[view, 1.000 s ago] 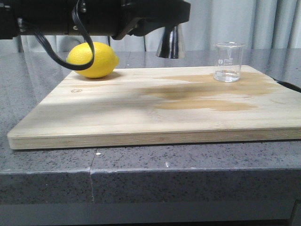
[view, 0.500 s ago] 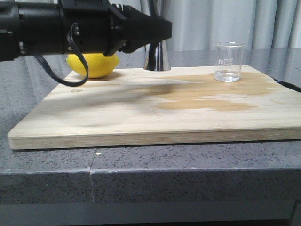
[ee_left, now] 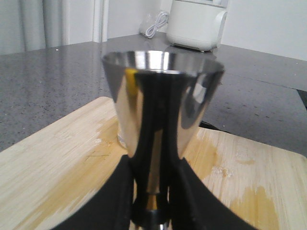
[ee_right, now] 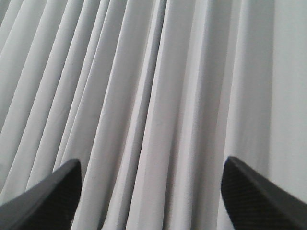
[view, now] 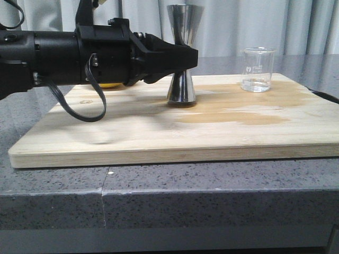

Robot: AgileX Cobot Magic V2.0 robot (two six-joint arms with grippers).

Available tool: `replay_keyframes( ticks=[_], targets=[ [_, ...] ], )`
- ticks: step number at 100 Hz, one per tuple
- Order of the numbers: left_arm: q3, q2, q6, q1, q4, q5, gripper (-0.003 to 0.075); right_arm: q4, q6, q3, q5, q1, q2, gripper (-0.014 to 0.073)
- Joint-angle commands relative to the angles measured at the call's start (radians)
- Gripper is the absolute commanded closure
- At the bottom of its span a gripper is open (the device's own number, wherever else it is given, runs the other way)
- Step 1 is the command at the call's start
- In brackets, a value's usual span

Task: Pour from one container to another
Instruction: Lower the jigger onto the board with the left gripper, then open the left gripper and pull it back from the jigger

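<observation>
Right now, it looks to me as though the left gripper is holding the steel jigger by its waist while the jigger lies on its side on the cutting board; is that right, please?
Not quite. The left gripper does hold the steel jigger at its waist, but the jigger stands upright on the cutting board, not on its side. The front view shows this.

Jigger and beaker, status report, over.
Left gripper shut on jigger, upright on board. Right gripper open, facing curtain. Beaker apart, untouched. Path clear.

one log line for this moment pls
left claw: shut on jigger waist, upright on board | right claw: open, faces curtain | beaker: untouched | pour: done
</observation>
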Motion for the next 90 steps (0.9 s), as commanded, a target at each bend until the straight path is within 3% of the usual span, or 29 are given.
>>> replay_keyframes(
  ticks=[1, 57, 90],
  targets=[
    [-0.029, -0.04, 0.009, 0.004, -0.051, -0.098, 0.0739, 0.007, 0.001, -0.031, -0.069, -0.007, -0.028, 0.0052],
    [-0.029, -0.039, 0.04, 0.004, -0.053, -0.099, 0.0739, 0.007, 0.001, -0.031, -0.069, -0.007, -0.028, 0.0052],
    [-0.029, 0.008, 0.054, 0.004, -0.08, -0.17, 0.0739, 0.007, 0.001, -0.031, -0.069, -0.007, -0.028, 0.0053]
  ],
)
